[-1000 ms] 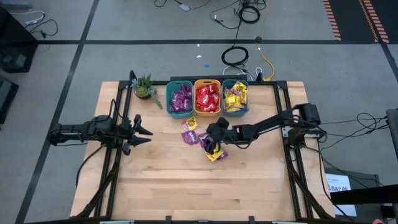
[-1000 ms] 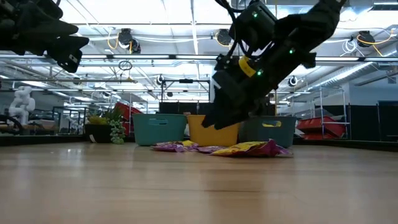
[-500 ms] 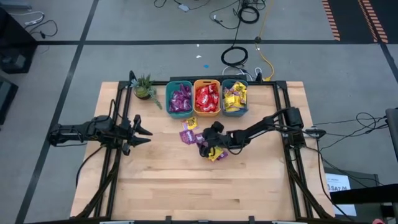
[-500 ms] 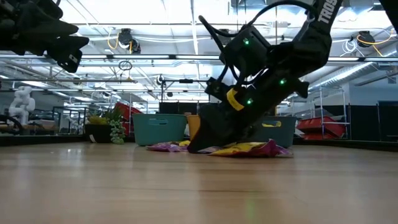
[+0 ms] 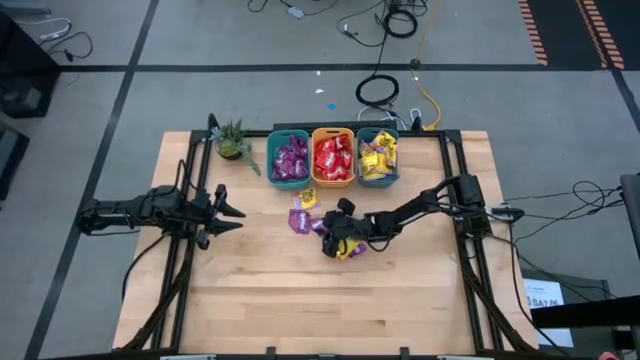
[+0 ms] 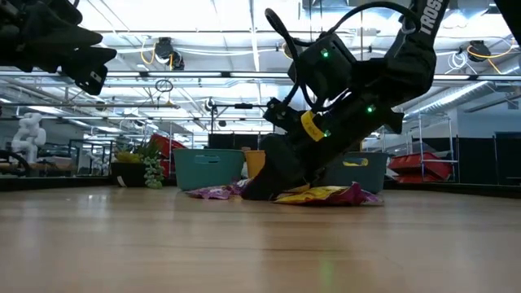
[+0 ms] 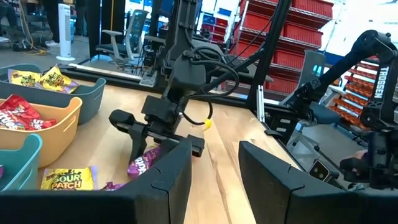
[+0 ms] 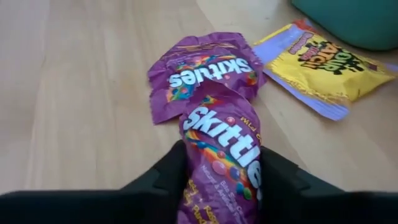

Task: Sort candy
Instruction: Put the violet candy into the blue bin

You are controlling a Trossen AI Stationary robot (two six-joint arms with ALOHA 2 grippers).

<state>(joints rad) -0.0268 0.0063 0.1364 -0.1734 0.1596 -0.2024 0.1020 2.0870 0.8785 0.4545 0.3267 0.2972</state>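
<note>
In the right wrist view, "Skittles" is printed in white on the purple packet (image 8: 222, 155) pinched between the right gripper's (image 8: 217, 177) two dark fingers. A second purple packet (image 8: 202, 71) lying flat on the tabletop just beyond it carries the same word, seen upside down. In the left wrist view, a yellow packet (image 7: 66, 179) on the tabletop beside the teal bin (image 7: 18, 167) reads "SOUR PATCH". The right arm (image 7: 379, 81) shows white letters, "TROSSEN", down its side; the low view shows only "TROSS" there.
</note>
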